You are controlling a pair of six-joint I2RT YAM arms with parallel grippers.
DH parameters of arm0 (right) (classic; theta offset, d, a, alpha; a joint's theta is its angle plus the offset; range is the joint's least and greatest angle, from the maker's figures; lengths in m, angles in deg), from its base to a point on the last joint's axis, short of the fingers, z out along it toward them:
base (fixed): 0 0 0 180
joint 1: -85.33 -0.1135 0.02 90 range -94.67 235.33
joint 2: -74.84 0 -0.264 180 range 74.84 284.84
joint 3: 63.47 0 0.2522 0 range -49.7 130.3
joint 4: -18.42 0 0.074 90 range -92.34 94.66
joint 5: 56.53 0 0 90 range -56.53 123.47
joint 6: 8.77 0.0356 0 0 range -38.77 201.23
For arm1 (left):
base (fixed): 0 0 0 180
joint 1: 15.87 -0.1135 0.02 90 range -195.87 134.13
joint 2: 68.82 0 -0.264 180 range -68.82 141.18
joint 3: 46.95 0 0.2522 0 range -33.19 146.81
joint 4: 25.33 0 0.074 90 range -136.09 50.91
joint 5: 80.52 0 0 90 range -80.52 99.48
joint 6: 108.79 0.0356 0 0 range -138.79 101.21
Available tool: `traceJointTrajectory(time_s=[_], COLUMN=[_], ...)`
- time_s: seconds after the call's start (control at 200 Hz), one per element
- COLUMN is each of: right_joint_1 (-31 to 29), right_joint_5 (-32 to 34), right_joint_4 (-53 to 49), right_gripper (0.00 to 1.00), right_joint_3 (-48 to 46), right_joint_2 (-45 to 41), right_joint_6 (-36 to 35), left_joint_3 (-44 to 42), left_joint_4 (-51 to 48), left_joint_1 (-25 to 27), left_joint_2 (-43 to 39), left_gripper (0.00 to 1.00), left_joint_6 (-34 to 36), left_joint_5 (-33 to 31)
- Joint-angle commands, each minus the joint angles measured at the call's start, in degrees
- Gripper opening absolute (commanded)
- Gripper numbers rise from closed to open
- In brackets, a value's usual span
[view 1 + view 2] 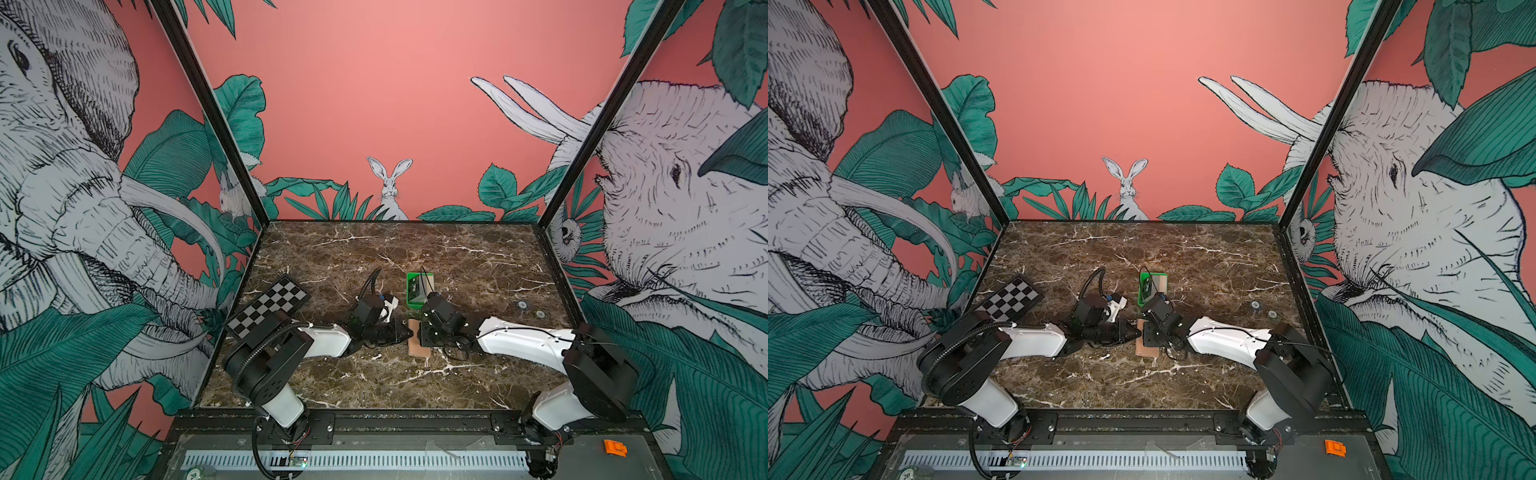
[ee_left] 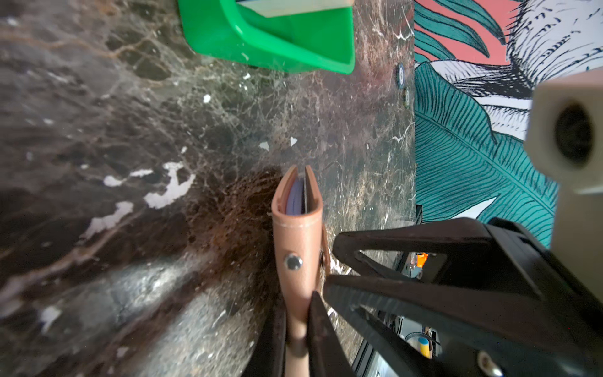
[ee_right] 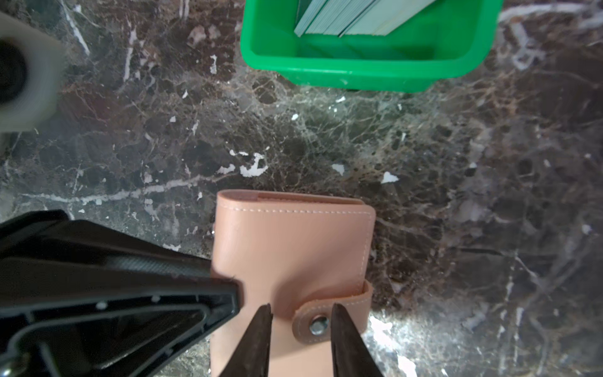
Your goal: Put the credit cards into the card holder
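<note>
One tan leather-like bifold card holder, folded shut with its strap snapped, is mid-table; we see our left gripper clenched on its edge. Our right gripper is parted, fingertips astride the snap button. Beyond it, a green plastic tray holds pale credit cards on brown marble tabletop.
</note>
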Motion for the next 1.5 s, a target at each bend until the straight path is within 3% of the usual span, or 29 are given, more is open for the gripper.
traceJointTrajectory(time_s=[0.0,0.695,0.835,0.99,1.215,1.496], right_joint_1=[-0.43,-1.46,-1.85,-2.18,-2.13,-2.11], right_joint_5=[1.32,6.05,5.84,3.88,5.03,5.80], right_joint_4=[-1.89,-11.08,-9.65,-0.31,-1.29,1.44], right_gripper=[0.31,0.14,0.13,0.15,0.18,0.21], right_joint_3=[1.35,5.40,5.42,0.91,-0.57,-2.00], right_joint_2=[0.78,3.19,2.74,-1.56,-6.14,-8.65], right_joint_6=[-0.61,-1.67,-2.08,-3.12,-5.20,-3.75], left_joint_3=[1.37,2.59,2.87,3.64,3.61,6.02], left_joint_4=[-0.90,-3.73,-4.34,-7.09,-6.28,-5.88], left_joint_1=[-0.03,0.61,0.79,1.21,1.59,1.74], left_joint_2=[-1.04,-2.34,-2.44,-3.55,-4.62,-3.58], left_gripper=[0.15,0.14,0.13,0.14,0.13,0.13], left_joint_6=[0.84,3.09,2.73,3.31,4.27,3.72], left_joint_5=[-0.48,-2.67,-2.98,-4.25,-6.76,-4.69])
